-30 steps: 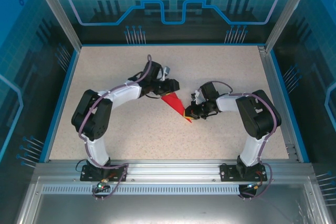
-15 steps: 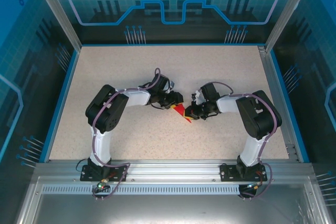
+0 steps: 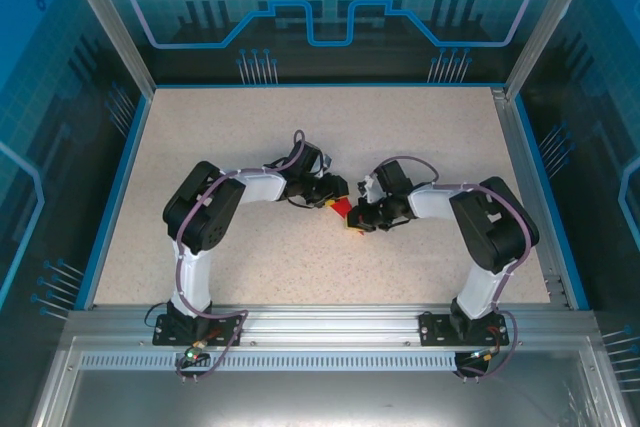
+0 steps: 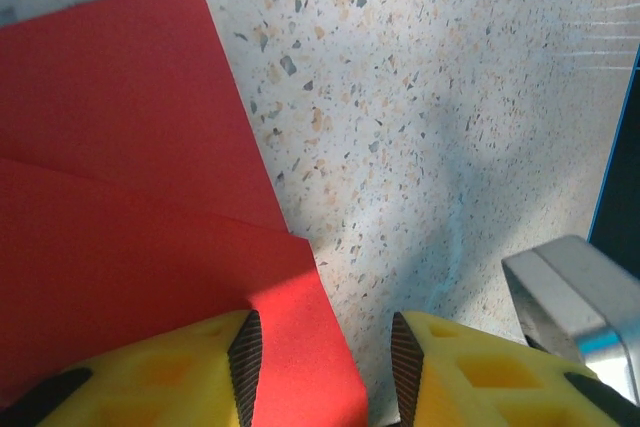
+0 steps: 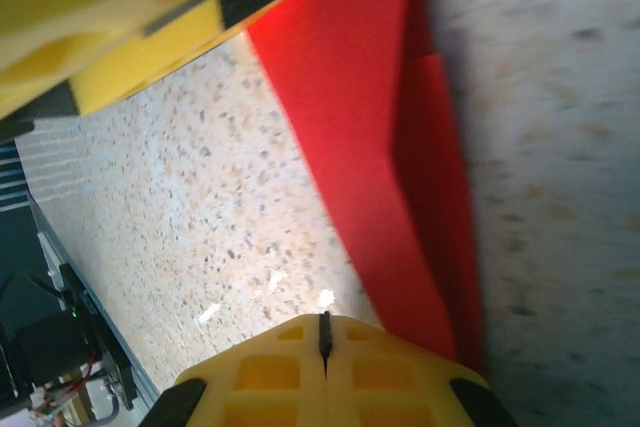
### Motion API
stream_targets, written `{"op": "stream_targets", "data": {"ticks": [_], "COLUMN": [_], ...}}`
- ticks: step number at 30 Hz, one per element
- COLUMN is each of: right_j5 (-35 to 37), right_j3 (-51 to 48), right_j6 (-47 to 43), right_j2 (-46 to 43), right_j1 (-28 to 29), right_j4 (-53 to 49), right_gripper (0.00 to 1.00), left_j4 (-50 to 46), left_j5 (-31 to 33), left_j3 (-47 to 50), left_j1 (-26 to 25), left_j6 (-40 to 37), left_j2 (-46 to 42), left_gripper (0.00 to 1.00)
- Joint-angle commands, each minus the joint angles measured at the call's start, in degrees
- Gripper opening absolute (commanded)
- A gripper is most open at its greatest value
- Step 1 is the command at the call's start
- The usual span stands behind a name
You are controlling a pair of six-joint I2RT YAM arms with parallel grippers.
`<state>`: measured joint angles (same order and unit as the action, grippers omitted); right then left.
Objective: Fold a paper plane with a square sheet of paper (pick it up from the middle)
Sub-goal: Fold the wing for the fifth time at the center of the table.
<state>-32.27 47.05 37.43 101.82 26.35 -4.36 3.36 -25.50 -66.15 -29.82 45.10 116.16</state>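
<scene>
The red sheet of paper (image 3: 343, 208) lies folded in layers on the speckled table (image 3: 250, 127), mostly covered by the two grippers that meet over it. In the left wrist view the paper (image 4: 130, 197) shows a crease and stepped flaps. My left gripper (image 4: 325, 367) is open, low over the table, with the paper's right edge lying between its yellow fingers (image 4: 160, 377). My right gripper (image 5: 323, 339) is shut with nothing between its jaws, its tip down at the table right beside the paper's (image 5: 370, 127) long edge. Seen from above, the left gripper (image 3: 338, 191) and right gripper (image 3: 358, 219) nearly touch.
A yellow finger of the left gripper (image 5: 120, 17) hangs close above the paper in the right wrist view. A grey metal part (image 4: 575, 292) stands at the right of the left wrist view. Blue-edged walls (image 3: 115, 187) ring the table.
The left gripper swung down and right onto the paper and now covers most of it. The right gripper edged slightly left. The paper's long pointed shape no longer shows from above.
</scene>
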Motion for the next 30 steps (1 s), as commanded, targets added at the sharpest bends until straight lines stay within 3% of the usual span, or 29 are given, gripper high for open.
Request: {"op": "stream_targets", "data": {"ticks": [1, 5, 19, 26, 30], "right_j5": [3.0, 6.3, -7.8, -8.4, -7.9], "right_j3": [0.8, -1.5, -12.1, -12.9, -9.3], "right_j6": [-2.4, -4.1, -0.1, -0.9, -0.5], "right_j2": [1.1, 0.1, 0.2, -2.9, -5.3], "right_j1": [0.6, -0.6, -8.4, -10.2, -8.6], "right_j4": [-5.0, -7.0, 5.9, 4.3, 2.9], "right_gripper": [0.0, 0.0, 0.02, 0.04, 0.04], "left_j4": [-2.2, -2.9, -4.4, -4.0, -4.0], "left_j5": [3.4, 3.8, 4.7, 4.6, 4.6], "left_j3": [2.3, 2.0, 1.2, 1.2, 1.2], "left_j1": [-0.2, -0.2, -0.2, -0.2, -0.2], "left_j6": [-0.8, -1.2, -2.5, -2.1, -2.1], "left_j2": [2.5, 2.6, 2.8, 2.8, 2.9], "left_gripper": [0.43, 0.43, 0.42, 0.42, 0.42]}}
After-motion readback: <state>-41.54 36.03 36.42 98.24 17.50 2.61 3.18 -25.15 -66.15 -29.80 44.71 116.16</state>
